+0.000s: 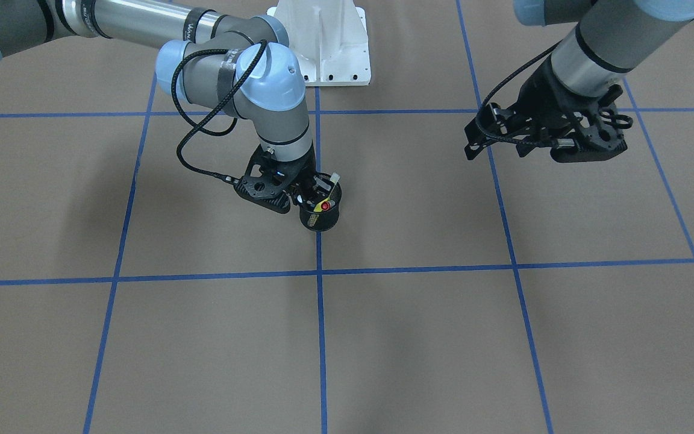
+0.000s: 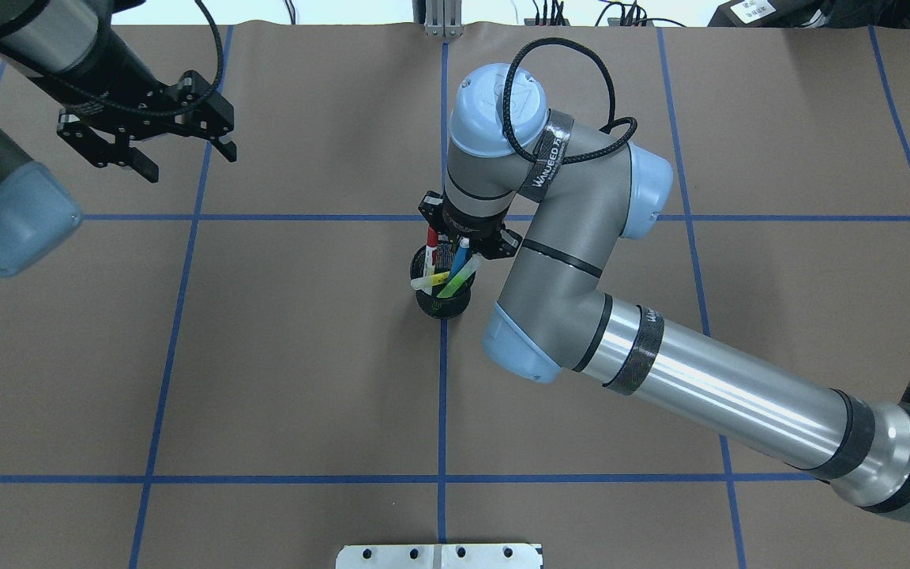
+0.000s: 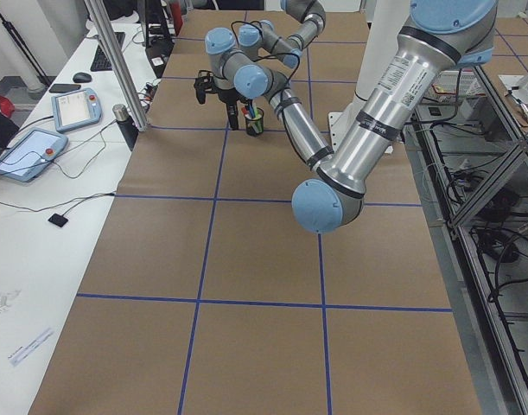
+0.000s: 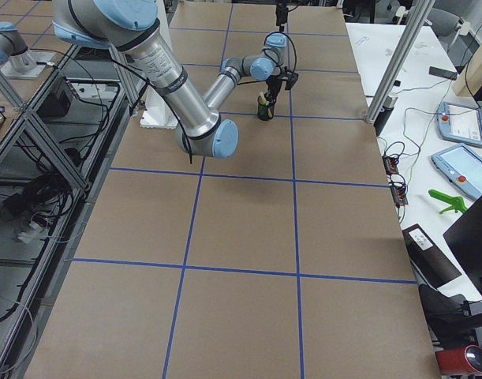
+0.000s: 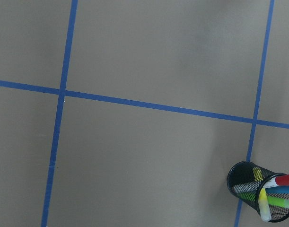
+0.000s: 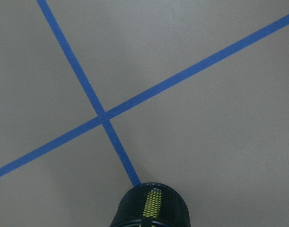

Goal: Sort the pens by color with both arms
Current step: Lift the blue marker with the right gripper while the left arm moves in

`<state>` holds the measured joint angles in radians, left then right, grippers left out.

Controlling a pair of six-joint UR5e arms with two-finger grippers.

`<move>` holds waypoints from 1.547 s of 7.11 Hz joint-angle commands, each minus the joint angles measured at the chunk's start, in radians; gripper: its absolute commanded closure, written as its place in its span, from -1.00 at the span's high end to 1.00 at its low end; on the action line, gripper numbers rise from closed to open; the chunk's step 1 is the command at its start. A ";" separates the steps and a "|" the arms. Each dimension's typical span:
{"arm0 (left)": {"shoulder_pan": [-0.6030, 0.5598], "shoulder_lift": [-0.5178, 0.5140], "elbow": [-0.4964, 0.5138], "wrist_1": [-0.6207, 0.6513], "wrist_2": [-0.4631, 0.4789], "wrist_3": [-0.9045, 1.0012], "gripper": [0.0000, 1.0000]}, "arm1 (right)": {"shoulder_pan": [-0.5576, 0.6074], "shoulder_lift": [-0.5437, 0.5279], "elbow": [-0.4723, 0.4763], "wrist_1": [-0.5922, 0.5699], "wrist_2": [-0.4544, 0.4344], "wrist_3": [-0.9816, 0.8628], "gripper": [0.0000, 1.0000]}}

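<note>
Since all four coloured pens [image 2: 455, 280] sit in black mesh cup [image 2: 439, 307], 1st pick: R jaws over them, closure unclear; L jaws open, empty. Next: clamp one, lift.

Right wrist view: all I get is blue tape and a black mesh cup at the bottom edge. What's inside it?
Observer: Four pens lean in the cup: a red-capped pen, a blue pen, a yellow pen and a green pen.
Operator: Is this arm holding one?
Observer: The right gripper sits just over the cup, at the pen tops. I cannot tell whether it grips one.
Operator: And the other arm?
Observer: The left gripper hangs open, holding nothing, well away from the cup.
</note>
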<state>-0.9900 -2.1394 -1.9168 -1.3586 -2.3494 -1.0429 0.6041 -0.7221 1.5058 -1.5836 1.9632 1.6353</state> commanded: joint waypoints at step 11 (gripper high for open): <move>0.157 -0.223 0.191 -0.063 0.175 -0.262 0.98 | 0.291 -0.020 0.286 -0.371 0.051 -0.241 -0.44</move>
<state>-0.8686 -2.3253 -1.7550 -1.4205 -2.2234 -1.2613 0.8260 -0.7300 1.7918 -1.9583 2.0450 1.4958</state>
